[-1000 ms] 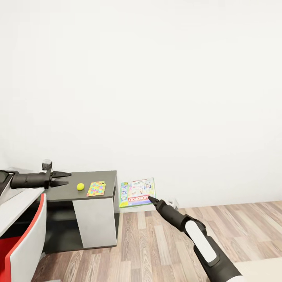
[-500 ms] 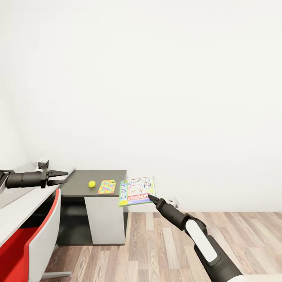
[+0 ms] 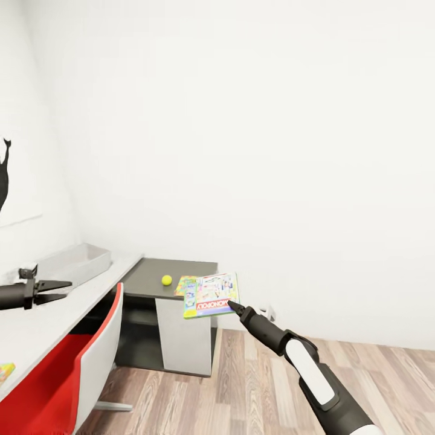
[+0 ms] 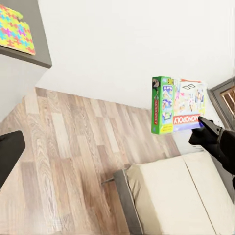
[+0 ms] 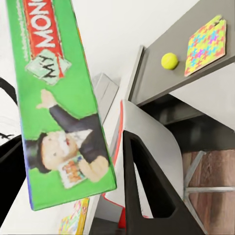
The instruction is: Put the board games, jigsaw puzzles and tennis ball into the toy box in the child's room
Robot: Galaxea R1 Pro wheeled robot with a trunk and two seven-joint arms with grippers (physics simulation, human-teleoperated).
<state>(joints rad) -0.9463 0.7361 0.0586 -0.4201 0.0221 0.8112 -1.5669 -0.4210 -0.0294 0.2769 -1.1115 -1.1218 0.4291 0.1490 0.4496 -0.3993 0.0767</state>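
My right gripper [image 3: 233, 307] is shut on the corner of a green board game [image 3: 211, 295], held up in the air beside the table's dark grey section [image 3: 193, 268]. On that section lie the tennis ball [image 3: 166, 280] and a jigsaw puzzle [image 3: 183, 284], half hidden behind the game. The grey toy box [image 3: 75, 261] stands on the pale desktop [image 3: 36, 323] by the wall. My left gripper [image 3: 53, 289] hovers open over the desktop. The right wrist view shows the board game [image 5: 58, 98], ball [image 5: 170, 60] and puzzle [image 5: 205, 41].
A red and white chair [image 3: 90, 362] is pushed under the desktop. A second colourful board game box [image 3: 5, 371] lies at the desktop's near edge. The bed [image 4: 171, 196] sits on the wood floor [image 3: 254, 386]. A black silhouette picture [image 3: 5, 175] hangs on the left wall.
The whole view has swung, bringing the toy box, pale desktop and silhouette picture into sight. The board game stays in my right gripper at the same height. My left gripper remains open.
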